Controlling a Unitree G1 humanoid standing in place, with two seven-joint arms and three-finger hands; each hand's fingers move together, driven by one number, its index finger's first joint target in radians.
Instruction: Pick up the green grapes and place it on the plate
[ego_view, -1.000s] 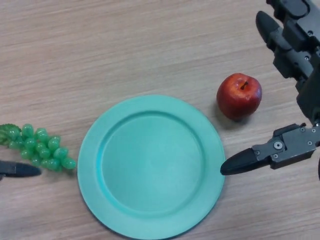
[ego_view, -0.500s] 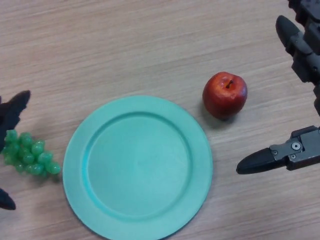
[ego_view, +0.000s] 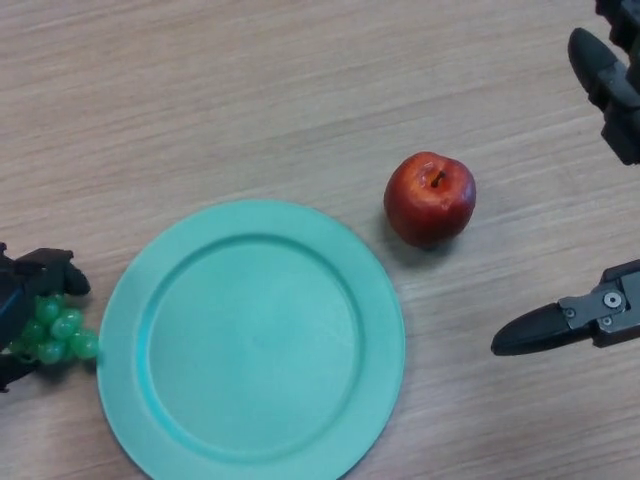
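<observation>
A bunch of green grapes (ego_view: 58, 330) lies on the wooden table just left of the teal plate (ego_view: 250, 335), touching its rim. My left hand (ego_view: 22, 295) is at the left edge, fingers curled around the grapes from above and below. My right hand (ego_view: 600, 200) stays at the right edge, fingers straight and spread, holding nothing. The plate is empty.
A red apple (ego_view: 430, 198) stands on the table beyond the plate's upper right rim, between the plate and my right hand.
My left hand came in from the left edge and closed its fingers around the grapes. The view shifted, so the plate and apple appear further left.
</observation>
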